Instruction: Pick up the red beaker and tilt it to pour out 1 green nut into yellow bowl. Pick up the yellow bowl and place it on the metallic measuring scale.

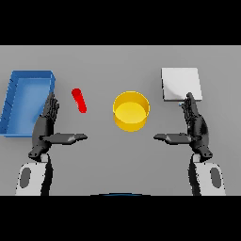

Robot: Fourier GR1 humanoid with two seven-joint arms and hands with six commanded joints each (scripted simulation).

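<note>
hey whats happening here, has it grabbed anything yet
Nothing is held yet. Both hands are open above the grey table: the left hand sits near the red beaker and the blue tray, the right hand just below the metallic scale. The yellow bowl stands between them, apparently empty.

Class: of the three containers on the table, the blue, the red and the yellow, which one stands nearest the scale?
The yellow bowl: it sits mid-table beside the scale, while the red beaker and blue bin lie further left.
</note>
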